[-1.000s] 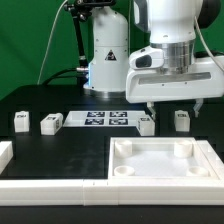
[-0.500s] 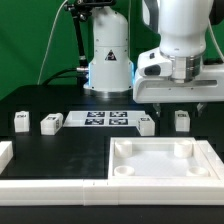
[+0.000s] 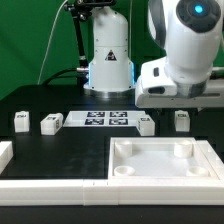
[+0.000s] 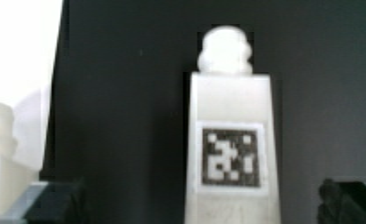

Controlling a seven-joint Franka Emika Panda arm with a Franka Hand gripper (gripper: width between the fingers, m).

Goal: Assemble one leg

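Observation:
Four small white legs with marker tags lie in a row on the black table: two at the exterior view's left [image 3: 19,121] [image 3: 50,122], one by the marker board's end [image 3: 146,124] and one at the right [image 3: 181,120]. My gripper [image 3: 180,100] hangs just above the right-hand leg; its fingers are hard to make out there. In the wrist view the gripper [image 4: 201,205] is open and empty. Its dark fingertips [image 4: 47,205] stand wide apart on either side of a tagged leg [image 4: 233,130] lying along the view, without touching it.
The marker board [image 3: 107,119] lies between the legs. The large white tabletop [image 3: 150,147] with corner sockets lies in front of the gripper. A white rail [image 3: 50,190] and a white piece [image 3: 5,153] lie at the front left. The robot base [image 3: 108,60] stands behind.
The arm has moved only a little and the wrist has turned. The hand now sits over the right-hand leg. No part has moved.

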